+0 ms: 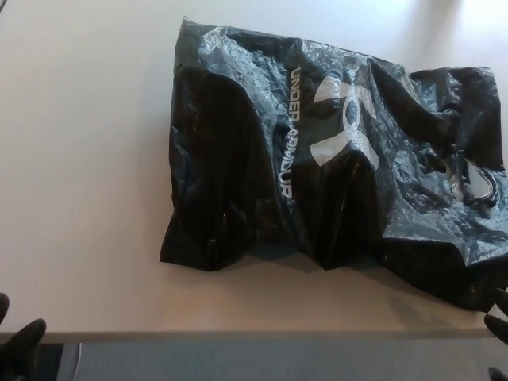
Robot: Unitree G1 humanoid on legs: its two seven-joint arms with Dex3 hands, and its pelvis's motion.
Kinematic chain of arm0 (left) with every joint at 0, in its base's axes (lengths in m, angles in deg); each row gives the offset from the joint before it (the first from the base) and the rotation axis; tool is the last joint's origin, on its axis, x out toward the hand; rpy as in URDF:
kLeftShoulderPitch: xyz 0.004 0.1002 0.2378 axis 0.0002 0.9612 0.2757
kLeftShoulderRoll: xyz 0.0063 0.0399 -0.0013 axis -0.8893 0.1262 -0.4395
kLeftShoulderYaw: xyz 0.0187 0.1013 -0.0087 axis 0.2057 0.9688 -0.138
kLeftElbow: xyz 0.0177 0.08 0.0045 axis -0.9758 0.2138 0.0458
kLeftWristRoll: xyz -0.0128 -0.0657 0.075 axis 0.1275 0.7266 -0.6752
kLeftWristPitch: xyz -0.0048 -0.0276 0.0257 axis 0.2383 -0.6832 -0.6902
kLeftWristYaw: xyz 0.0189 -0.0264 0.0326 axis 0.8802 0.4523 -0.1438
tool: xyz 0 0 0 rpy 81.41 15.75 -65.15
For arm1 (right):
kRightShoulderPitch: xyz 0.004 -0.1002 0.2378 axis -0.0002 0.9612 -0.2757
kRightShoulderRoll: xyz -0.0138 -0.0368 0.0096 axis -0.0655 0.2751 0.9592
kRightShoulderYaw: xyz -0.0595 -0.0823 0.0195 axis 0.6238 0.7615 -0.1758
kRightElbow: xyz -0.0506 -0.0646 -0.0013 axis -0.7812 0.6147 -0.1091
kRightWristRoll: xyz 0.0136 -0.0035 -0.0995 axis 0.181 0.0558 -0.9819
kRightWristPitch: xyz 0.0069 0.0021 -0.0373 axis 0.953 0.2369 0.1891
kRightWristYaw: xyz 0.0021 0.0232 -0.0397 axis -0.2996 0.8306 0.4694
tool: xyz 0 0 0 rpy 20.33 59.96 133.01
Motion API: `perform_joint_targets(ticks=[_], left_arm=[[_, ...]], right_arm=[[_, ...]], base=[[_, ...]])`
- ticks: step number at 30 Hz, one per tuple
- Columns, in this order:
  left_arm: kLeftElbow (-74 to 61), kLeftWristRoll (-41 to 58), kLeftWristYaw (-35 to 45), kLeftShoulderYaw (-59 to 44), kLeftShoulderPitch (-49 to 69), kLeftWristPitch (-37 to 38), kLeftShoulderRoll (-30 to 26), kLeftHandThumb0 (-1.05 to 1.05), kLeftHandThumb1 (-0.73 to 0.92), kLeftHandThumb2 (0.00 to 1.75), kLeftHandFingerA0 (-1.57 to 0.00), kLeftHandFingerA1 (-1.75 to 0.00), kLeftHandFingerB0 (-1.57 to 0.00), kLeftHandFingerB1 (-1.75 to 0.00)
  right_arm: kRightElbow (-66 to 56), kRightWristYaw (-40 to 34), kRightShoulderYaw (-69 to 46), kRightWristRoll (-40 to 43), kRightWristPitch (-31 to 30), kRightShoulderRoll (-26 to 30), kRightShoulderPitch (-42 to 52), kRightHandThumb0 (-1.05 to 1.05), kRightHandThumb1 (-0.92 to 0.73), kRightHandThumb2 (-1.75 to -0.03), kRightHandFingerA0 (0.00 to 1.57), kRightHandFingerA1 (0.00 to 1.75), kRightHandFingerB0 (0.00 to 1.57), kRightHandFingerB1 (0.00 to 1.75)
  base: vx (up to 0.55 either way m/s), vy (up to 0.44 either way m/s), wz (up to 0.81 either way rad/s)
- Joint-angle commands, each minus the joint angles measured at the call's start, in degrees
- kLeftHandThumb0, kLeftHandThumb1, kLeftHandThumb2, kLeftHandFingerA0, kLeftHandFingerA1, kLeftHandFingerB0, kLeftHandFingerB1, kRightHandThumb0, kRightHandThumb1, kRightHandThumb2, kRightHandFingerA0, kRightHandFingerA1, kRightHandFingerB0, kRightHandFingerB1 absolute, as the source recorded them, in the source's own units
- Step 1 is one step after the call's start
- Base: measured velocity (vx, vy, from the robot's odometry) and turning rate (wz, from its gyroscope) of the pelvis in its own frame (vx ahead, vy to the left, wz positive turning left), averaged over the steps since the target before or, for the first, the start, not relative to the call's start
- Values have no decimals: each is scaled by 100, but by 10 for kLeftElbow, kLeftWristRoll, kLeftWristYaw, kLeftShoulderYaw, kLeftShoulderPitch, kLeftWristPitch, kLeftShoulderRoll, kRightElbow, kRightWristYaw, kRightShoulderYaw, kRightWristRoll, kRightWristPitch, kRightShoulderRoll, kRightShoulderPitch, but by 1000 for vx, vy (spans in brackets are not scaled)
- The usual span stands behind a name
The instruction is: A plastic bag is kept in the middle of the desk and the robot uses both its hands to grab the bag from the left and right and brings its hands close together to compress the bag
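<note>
Bag (333, 167) lies on desk (79, 159), right of centre; robot hands at near corners, apart from it

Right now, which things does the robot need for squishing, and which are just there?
For the job:
- bag, black, lying crumpled
- left hand, at the bottom left corner, not touching the bag
- right hand, at the bottom right corner, only its fingertips show

Just there:
- desk, which only carries the bag; nothing else lies on it
</note>
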Motion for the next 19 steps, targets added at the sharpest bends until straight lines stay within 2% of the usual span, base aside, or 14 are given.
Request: perform_joint_targets(ticks=[1,2,3,4,9,10,11,12,15,17,19], left_arm=[[-5,-37,14,-10,-5,91,-7,-62,86,66,-54,-48,-35,-36],[-10,-44,9,-11,-5,92,-7,-65,67,100,-47,-60,-27,-50],[-17,-48,6,-11,-1,88,-6,-65,67,100,-47,-60,-27,-50],[-13,-49,7,-10,-1,95,-4,-63,85,65,-52,-51,-31,-36],[-13,-38,4,-5,10,90,-1,-64,82,65,-54,-52,-32,-35],[-13,-48,2,-8,13,94,-4,-64,84,65,-53,-52,-32,-36],[-9,-46,4,-9,10,99,-5,-65,67,99,-49,-63,-27,-50],[-4,-41,7,-8,5,105,-6,-61,84,65,-55,-55,-32,-36],[-26,-36,-1,-1,15,78,-5,-63,82,64,-56,-55,-33,-36],[-12,-32,4,-2,6,88,-7,-61,82,64,-68,-64,-38,-39],[-15,-36,1,-2,6,85,-6,-60,81,64,-71,-67,-41,-39]], right_arm=[[14,-5,0,-33,70,-2,-17,-44,-85,-65,37,37,28,33],[16,-4,0,-30,70,-2,-21,-42,-84,-65,37,38,28,34],[21,-2,1,-25,74,-2,-23,-42,-84,-65,37,38,28,34],[23,-1,-2,-26,79,0,-21,-42,-84,-64,38,38,28,34],[26,-3,-2,-34,83,-1,-9,-46,-84,-64,38,38,28,33],[19,-5,-4,-43,78,0,-1,-47,-84,-65,37,37,28,33],[18,-6,-4,-44,78,-1,0,-46,-84,-65,38,37,28,33],[19,-6,-4,-43,81,-2,0,-45,-84,-64,39,37,29,33],[22,-6,-4,-42,83,-3,-4,-45,-84,-65,39,37,30,34],[26,-8,-5,-43,86,-4,-7,-46,-83,-63,41,38,32,33],[26,-9,-6,-45,85,-4,-9,-48,-84,-64,41,38,31,34]], base=[[0,0,0],[0,0,0],[0,0,0],[0,0,0],[0,0,0],[0,0,0],[0,0,0],[0,0,0],[0,0,0],[0,0,0],[0,0,0]])
